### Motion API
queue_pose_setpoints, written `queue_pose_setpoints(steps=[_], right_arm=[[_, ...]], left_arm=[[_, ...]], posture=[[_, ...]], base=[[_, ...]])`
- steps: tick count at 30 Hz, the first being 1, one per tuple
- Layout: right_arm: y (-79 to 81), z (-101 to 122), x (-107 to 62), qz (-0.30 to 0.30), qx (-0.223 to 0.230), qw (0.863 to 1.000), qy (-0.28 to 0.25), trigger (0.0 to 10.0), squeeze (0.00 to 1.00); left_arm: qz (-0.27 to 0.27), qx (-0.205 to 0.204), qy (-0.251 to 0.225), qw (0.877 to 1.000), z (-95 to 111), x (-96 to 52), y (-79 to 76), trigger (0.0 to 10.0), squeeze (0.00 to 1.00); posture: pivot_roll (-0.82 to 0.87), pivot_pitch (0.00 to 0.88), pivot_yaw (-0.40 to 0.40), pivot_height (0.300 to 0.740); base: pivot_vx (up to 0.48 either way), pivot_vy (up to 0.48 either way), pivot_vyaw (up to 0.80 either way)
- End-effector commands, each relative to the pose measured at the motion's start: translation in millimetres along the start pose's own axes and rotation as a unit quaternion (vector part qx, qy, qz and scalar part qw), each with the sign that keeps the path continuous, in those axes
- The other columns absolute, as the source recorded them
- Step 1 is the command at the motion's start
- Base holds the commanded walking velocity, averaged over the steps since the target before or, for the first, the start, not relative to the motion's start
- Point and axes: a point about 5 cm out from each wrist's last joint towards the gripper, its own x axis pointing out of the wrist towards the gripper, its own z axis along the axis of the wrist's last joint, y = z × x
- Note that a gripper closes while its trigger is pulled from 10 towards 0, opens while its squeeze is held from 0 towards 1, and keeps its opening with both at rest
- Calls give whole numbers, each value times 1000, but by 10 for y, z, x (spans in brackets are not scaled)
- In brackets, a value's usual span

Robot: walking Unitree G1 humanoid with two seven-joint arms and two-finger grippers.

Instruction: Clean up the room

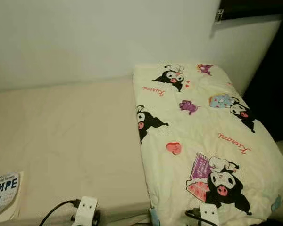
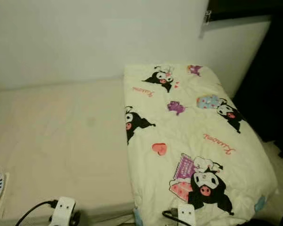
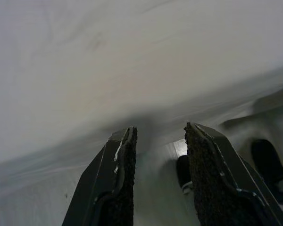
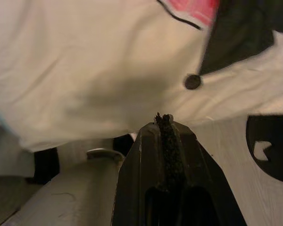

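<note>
Left eye view looks down on a bed with a bare cream mattress (image 1: 70, 136) set against a pale wall (image 1: 94, 37). A folded cream quilt (image 1: 203, 136), printed with black cartoon characters, pink hearts and red script, lies on the mattress toward the robot's right, its far end touching the wall and its near edge hanging over the mattress edge. A book (image 1: 4, 192) with dark lettering on its cover rests on the mattress near the robot's left corner, well apart from the quilt.

Left wrist view shows the left gripper (image 3: 158, 141) just off the near mattress edge, its two black fingers (image 3: 120, 183) parted with a narrow gap and holding nothing. Right wrist view shows the right gripper (image 4: 164, 123) just below the quilt's overhanging edge, fingers pressed together with nothing between them.
</note>
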Motion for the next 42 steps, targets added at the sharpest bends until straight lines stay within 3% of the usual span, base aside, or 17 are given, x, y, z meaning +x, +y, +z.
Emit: queue_pose_setpoints(steps=[1, 3, 8, 13, 15, 18, 19, 23, 27, 32, 37, 42], right_arm=[[-8, -52, -8, 12, -14, 1000, 15, 10000, 0], [-133, 21, 15, -6, 44, 999, 6, 10000, 0], [-170, 78, 32, -13, 64, 998, 1, 10000, 0], [-138, 65, 30, -10, 79, 997, 4, 10000, 0], [-88, 18, 24, -16, 112, 993, 19, 10000, 0], [-10, -18, 19, -9, 102, 994, 36, 10000, 0], [21, -10, 20, -5, 93, 995, 34, 10000, 0], [57, 75, 39, -10, 120, 993, 20, 10000, 0], [152, 116, 45, 7, 106, 994, 15, 10000, 0], [109, 149, 56, -6, 131, 991, 11, 10000, 0], [62, 173, 71, -2, 105, 994, 16, 10000, 0], [50, 207, 81, -4, 111, 994, 15, 10000, 0]], left_arm=[[2, 8, 15, 1000, -70, -16, -52, 10000, 0], [-27, 9, 10, 1000, 17, 30, -141, 10000, 0], [-34, 21, 11, 999, 72, 64, -135, 10000, 0], [-26, 18, 10, 999, 83, 70, -61, 10000, 0], [-5, 3, 12, 1000, 87, 73, 70, 10000, 0], [17, 8, 16, 1000, 84, 74, 181, 10000, 0], [18, 15, 14, 1000, 84, 71, 204, 10000, 0], [-1, 25, 8, 1000, 101, 74, 178, 10000, 0], [-3, 8, 12, 1000, 124, 91, 193, 10000, 0], [10, -13, 11, 1000, 187, 120, 217, 10000, 0], [-15, 14, 11, 1000, 196, 126, 128, 10000, 0], [-26, 24, -10, 999, 293, 150, 91, 10000, 0]], posture=[[-74, 15, 110, 740], [-101, 0, 102, 740], [-95, 25, 108, 740], [-66, 0, 115, 740], [-26, 0, 86, 740], [-22, 0, 98, 740], [-37, 0, 137, 740], [-55, 0, 158, 740], [-61, 0, 156, 740], [-27, 0, 102, 740], [-29, 0, 80, 740], [-24, 0, 66, 740]], base=[[0, 0, 0], [0, 0, 0], [0, 0, 0], [0, 0, 0], [0, 0, 0], [0, 0, 0], [0, 0, 0], [0, 0, 0], [0, 0, 0], [0, 0, 0], [0, 0, 0], [0, 0, 0]])
